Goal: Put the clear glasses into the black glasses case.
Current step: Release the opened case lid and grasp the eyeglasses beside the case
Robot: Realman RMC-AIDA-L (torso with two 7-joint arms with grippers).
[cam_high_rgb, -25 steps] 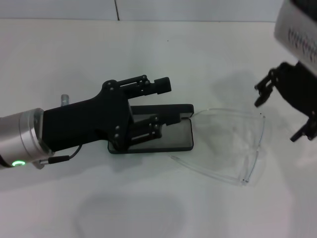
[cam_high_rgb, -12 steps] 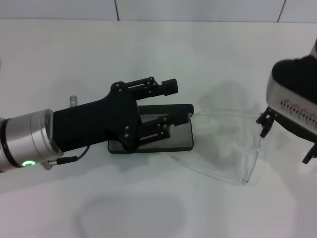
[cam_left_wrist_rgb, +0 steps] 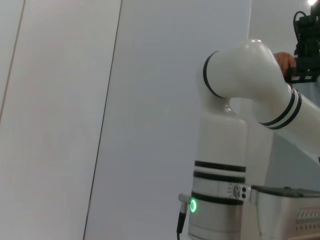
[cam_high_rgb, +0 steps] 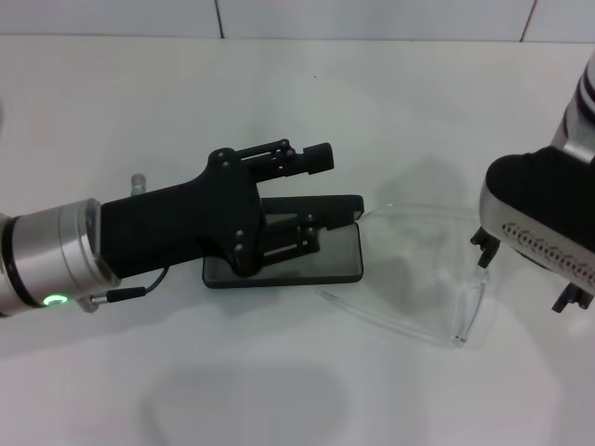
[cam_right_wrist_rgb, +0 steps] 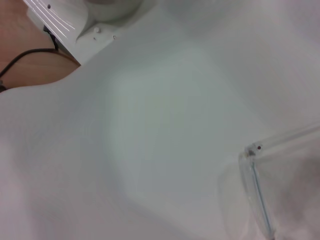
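In your head view, the left gripper [cam_high_rgb: 321, 190] hangs over the black glasses case [cam_high_rgb: 339, 255], fingers spread apart, one beyond the case and one over it. The case lies on the white table [cam_high_rgb: 279, 93]. The clear glasses [cam_high_rgb: 437, 269] lie just to its right, arms pointing toward the case. The right gripper [cam_high_rgb: 525, 269] hovers at the glasses' right end; its fingers are wide open.

Your right wrist view shows a hinge corner of the glasses [cam_right_wrist_rgb: 252, 150] on the table.

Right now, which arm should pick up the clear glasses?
Right. The right gripper hangs over the clear glasses' outer end, while the left gripper is empty, high above the black glasses case.
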